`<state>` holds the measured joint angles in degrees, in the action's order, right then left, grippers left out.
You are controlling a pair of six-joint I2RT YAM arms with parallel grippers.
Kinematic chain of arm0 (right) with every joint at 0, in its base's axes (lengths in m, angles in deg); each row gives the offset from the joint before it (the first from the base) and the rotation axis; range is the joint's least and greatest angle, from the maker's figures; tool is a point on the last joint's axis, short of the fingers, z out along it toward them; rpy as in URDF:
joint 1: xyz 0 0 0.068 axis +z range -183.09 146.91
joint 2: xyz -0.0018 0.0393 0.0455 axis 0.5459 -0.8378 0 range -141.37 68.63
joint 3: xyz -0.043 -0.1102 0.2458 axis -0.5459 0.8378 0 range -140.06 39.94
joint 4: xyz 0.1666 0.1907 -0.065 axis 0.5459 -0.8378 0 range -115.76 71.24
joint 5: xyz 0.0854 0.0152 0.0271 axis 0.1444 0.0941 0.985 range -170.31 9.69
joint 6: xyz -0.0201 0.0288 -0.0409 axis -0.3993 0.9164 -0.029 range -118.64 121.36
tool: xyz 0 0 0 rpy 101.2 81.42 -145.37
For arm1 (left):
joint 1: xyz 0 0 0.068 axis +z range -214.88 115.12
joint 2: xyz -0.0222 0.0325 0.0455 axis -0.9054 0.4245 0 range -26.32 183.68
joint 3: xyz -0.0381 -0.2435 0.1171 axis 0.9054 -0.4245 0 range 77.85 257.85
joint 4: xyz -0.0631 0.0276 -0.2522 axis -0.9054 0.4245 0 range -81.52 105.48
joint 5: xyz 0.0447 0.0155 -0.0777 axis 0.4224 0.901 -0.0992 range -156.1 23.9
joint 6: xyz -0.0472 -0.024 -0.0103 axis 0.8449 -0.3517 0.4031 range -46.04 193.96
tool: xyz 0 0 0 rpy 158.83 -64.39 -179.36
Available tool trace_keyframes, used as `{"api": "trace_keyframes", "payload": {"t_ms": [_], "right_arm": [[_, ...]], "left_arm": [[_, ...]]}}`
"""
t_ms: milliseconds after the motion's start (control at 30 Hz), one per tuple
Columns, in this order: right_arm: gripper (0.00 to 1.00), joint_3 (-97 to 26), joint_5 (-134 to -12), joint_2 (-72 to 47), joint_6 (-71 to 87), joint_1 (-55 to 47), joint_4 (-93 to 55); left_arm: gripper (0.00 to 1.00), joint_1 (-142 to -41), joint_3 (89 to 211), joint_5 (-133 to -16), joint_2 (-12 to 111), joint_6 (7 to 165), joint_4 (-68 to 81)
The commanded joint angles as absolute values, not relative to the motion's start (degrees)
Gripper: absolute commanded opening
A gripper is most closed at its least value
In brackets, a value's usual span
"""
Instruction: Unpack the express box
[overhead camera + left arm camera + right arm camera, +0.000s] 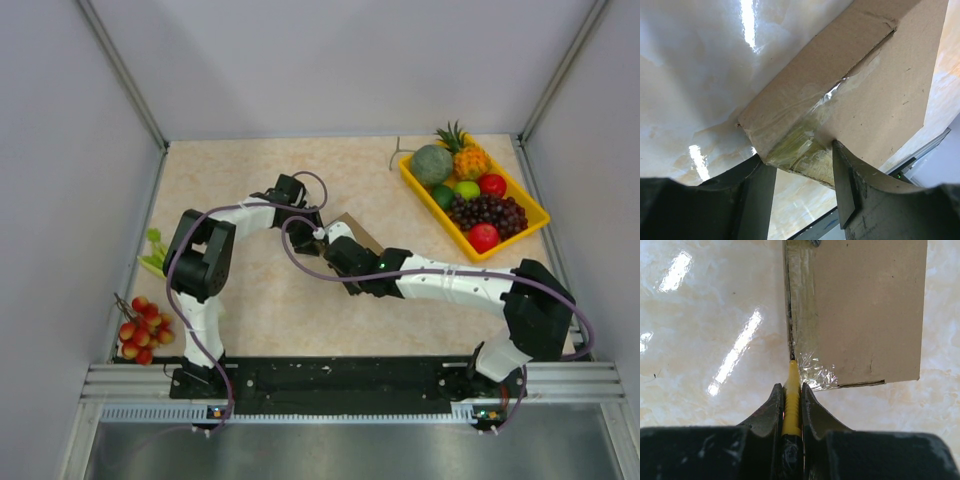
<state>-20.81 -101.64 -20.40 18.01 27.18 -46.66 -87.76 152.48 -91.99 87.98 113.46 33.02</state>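
The express box [357,232], a flat brown cardboard mailer with clear tape on its seam, lies in the middle of the table between both grippers. My left gripper [308,222] is shut on one taped corner of the box [855,85]; in the left wrist view the fingers [797,161] straddle that corner. My right gripper [337,250] is shut on a yellow-bladed cutter [791,400]. The cutter's tip touches the taped seam at the near left edge of the box [870,305]. The right gripper [791,390] sits just short of the box. The lid is closed.
A yellow fruit tray [541,212] with fruit stands at the back right. A bunch of small red fruit [143,330] and a green item [153,250] lie by the left wall. Walls enclose the table on three sides.
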Motion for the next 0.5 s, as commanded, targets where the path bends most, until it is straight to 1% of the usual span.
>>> {"api": "trace_keyframes", "payload": {"t_ms": [0,167,467], "right_arm": [[0.0,-20.6,-102.1,-18.0,17.8,28.1,-51.3],[0.0,-22.9,-102.1,-14.7,16.1,28.1,-53.8],[0.0,-18.9,-99.2,-18.3,17.6,28.1,-53.5]], "left_arm": [[0.51,-87.2,152.5,-79.8,91.9,108.9,33.5],[0.51,-87.2,152.8,-79.7,92.2,106.9,33.2],[0.5,-87.2,152.9,-80.1,92.6,105.8,32.7]]}}
